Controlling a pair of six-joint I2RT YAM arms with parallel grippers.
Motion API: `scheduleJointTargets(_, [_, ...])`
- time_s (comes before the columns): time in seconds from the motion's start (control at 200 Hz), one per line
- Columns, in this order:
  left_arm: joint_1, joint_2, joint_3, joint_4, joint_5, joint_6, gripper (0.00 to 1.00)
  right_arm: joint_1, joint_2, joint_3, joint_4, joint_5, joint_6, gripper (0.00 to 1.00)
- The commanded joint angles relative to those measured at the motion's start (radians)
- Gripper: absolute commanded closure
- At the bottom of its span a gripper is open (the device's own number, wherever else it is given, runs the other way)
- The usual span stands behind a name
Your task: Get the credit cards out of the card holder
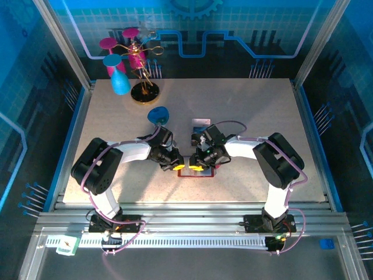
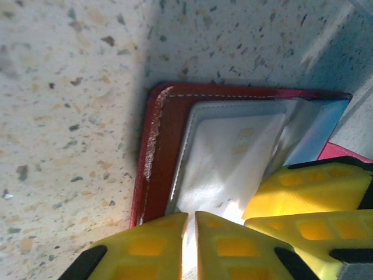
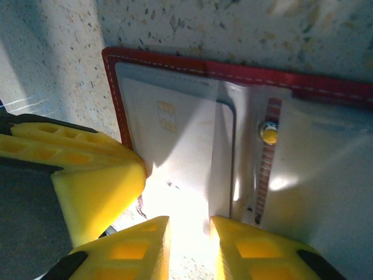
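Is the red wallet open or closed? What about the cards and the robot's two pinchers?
card holder, open, lying flat.
credit card, inside the holder, chip showing.
loose card, out, lying flat beyond the holder.
left gripper, fingers almost together at the holder's edge; grip unclear.
right gripper, fingers slightly apart at the card's edge; grip unclear.

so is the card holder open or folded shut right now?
Open. The card holder lies spread flat on the table, grey inner pockets and snap facing up, a chip card tucked in one pocket.
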Motion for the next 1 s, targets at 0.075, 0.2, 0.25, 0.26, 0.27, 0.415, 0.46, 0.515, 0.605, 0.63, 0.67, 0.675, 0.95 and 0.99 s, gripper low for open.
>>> scheduleJointTargets(0.075, [0.008,0.005,-0.032,-0.036,-0.021,0.018,0.82,0.029,0.015,0.067,-0.156,0.114,-0.060,0.73])
scheduleJointTargets(0.2, [0.010,0.020,-0.031,-0.039,-0.020,0.022,0.82,0.032,0.006,0.077,-0.210,0.146,-0.076,0.73])
scheduleJointTargets(0.25, [0.011,0.027,-0.031,-0.039,-0.018,0.022,0.82,0.033,0.000,0.077,-0.218,0.151,-0.078,0.73])
scheduleJointTargets(0.26, [0.011,0.028,-0.031,-0.039,-0.017,0.022,0.82,0.033,-0.001,0.078,-0.220,0.152,-0.079,0.73])
scheduleJointTargets(0.27, [0.011,0.029,-0.032,-0.039,-0.017,0.022,0.82,0.032,-0.001,0.077,-0.221,0.153,-0.080,0.72])
scheduleJointTargets(0.415, [0.014,0.024,-0.031,-0.044,-0.020,0.022,0.77,0.033,-0.004,0.078,-0.234,0.163,-0.085,0.72])
scheduleJointTargets(0.46, [0.013,0.020,-0.028,-0.048,-0.020,0.021,0.75,0.032,-0.003,0.077,-0.234,0.163,-0.085,0.72])
scheduleJointTargets(0.515, [0.014,0.009,-0.026,-0.050,-0.022,0.021,0.68,0.032,-0.006,0.076,-0.234,0.163,-0.085,0.73])
scheduleJointTargets(0.605, [0.014,-0.018,-0.025,-0.048,-0.020,0.012,0.64,0.032,-0.014,0.080,-0.234,0.162,-0.085,0.73])
scheduleJointTargets(0.63, [0.014,-0.026,-0.024,-0.048,-0.021,0.010,0.63,0.033,-0.018,0.081,-0.233,0.162,-0.085,0.73])
scheduleJointTargets(0.67, [0.015,-0.041,-0.022,-0.052,-0.023,0.006,0.59,0.033,-0.024,0.084,-0.233,0.160,-0.085,0.73])
scheduleJointTargets(0.675, [0.016,-0.042,-0.021,-0.053,-0.024,0.005,0.59,0.033,-0.024,0.084,-0.233,0.159,-0.085,0.73])
scheduleJointTargets(0.95, [0.015,-0.022,-0.024,-0.042,-0.017,-0.005,0.73,0.028,-0.049,0.090,-0.178,0.113,-0.058,0.73])
scheduleJointTargets(0.99, [0.015,-0.014,-0.029,-0.026,-0.007,-0.010,0.78,0.026,-0.047,0.085,-0.161,0.101,-0.050,0.74])
